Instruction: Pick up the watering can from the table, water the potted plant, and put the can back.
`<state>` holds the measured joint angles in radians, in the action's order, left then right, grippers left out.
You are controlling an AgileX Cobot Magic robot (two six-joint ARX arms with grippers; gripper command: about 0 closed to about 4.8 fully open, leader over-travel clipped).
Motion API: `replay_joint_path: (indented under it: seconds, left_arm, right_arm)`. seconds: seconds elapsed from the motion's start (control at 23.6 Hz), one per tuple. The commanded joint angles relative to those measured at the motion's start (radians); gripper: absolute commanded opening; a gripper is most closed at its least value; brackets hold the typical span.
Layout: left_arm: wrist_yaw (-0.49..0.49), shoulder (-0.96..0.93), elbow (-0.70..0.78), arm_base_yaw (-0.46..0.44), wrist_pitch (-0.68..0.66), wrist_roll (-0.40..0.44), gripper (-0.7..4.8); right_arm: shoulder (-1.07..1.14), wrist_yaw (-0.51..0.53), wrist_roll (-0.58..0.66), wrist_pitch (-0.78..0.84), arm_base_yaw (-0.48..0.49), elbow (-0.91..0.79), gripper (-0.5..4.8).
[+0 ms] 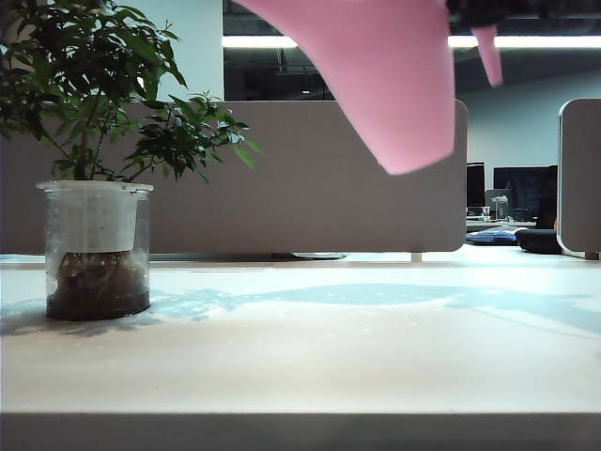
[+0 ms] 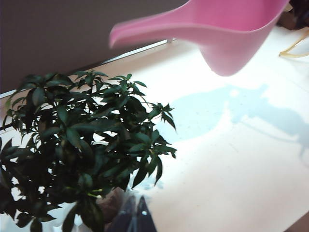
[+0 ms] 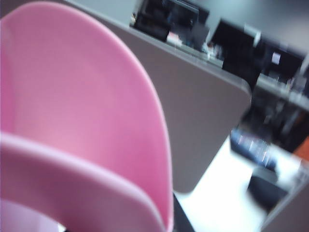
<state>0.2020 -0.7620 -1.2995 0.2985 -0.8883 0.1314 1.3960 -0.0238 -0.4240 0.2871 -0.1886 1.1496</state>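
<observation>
Exterior view: the watering can [image 1: 376,75] hangs tilted at upper centre, clear of the table [image 1: 310,357], its top and both grippers cut off by the frame; the potted plant [image 1: 94,188] stands at left before a grey partition [image 1: 310,188]. Left wrist view: foliage fills the lower left, and only dark tips of the left gripper [image 2: 134,217] show at the bottom edge, state indeterminable. Right wrist view: the blurred pink can fills the left, hiding the right gripper, its grip unreadable.

The left pincer [image 2: 136,218] shows only as two dark fingertips [image 2: 145,217] close together, pointing nearly level, high over the tabletop [image 2: 231,169] - whether they meet is unclear. The right pincer [image 1: 472,9] is a dark shape at the upper edge of the exterior view - raised high, clamped on the tilted watering can [image 1: 376,75].
</observation>
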Motion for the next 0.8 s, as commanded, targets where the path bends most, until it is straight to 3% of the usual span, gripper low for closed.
replay_joint_path:
  seconds: [0.04,0.34,0.8]
  left_arm:
    - [0.064,0.006,-0.008,0.003,-0.005,-0.039,-0.05]
    - [0.064,0.015,-0.008,0.010,-0.002,-0.034,-0.05]
    - [0.065,0.015,-0.009,0.010,-0.008,-0.034,-0.05]
  right_arm:
    - [-0.009,-0.059,-0.170,0.045,-0.050,0.064,1.12]
    - [0.014,-0.116,-0.441,0.128,-0.133,0.111,1.13]
    - [0.023,-0.075,-0.537,0.197,-0.147,0.114,1.12]
